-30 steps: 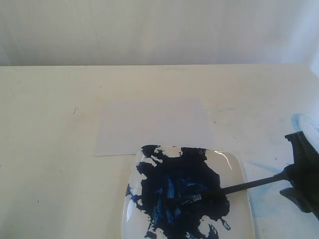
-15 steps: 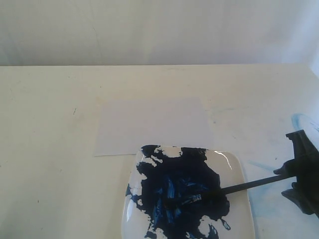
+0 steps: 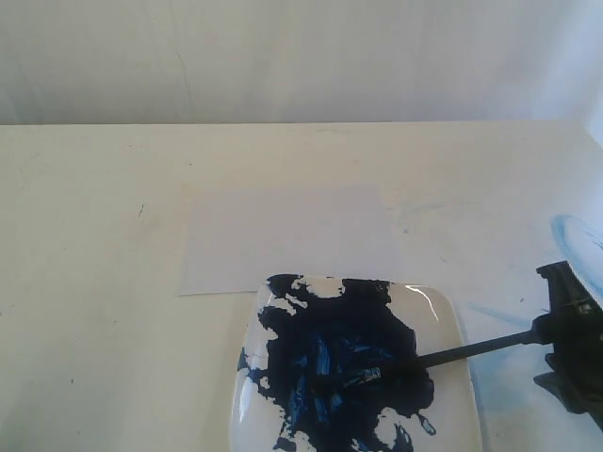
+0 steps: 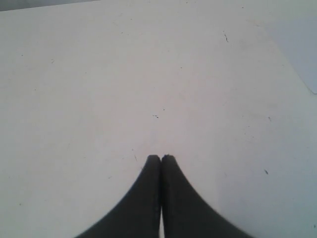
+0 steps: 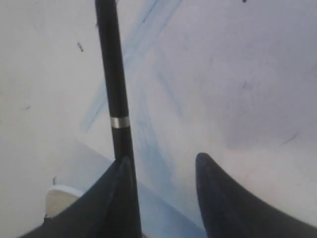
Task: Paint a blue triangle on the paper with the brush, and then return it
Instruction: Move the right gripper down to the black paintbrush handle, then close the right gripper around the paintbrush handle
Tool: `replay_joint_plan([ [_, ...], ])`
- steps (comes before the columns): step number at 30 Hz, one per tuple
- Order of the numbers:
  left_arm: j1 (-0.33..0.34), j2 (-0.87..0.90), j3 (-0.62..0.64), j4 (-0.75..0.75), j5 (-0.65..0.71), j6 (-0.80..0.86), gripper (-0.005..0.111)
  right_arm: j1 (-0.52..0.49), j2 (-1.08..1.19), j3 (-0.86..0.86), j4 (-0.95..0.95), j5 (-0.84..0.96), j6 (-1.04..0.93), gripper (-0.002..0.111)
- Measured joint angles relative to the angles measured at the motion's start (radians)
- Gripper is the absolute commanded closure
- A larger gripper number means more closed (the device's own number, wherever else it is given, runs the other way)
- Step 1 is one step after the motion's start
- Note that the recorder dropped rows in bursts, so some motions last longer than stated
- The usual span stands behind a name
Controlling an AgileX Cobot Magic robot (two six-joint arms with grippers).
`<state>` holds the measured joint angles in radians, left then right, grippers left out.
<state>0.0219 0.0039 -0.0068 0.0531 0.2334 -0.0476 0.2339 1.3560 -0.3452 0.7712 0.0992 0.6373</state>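
Right claw point(image 5: 163, 158) part open, gripping nothing; brush point(image 5: 113, 74) lies against one finger point(image 5: 119, 208). Judged light, stiff, slim, probably slick: take hold on the claw's side of the band point(image 5: 120, 121). Left claw point(image 4: 160, 158) closed, empty.

White plate point(image 3: 450, 320) — smeared with dark-blue paint point(image 3: 330, 348) — on cream table point(image 3: 94, 330); pale-blue stains point(image 3: 565, 231) at right.

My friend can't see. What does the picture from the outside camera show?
A black brush lies with its bristles in dark-blue paint on a white plate, its handle reaching the open right end effector. Beyond the plate, a white paper on the table shows no triangle.
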Motion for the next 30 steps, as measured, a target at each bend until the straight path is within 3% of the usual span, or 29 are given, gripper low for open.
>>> replay_joint_plan([
  [30, 0.000, 0.000, 0.000, 0.000, 0.000, 0.000, 0.107, 0.012, 0.066, -0.060, 0.002, -0.051, -0.002, 0.069],
])
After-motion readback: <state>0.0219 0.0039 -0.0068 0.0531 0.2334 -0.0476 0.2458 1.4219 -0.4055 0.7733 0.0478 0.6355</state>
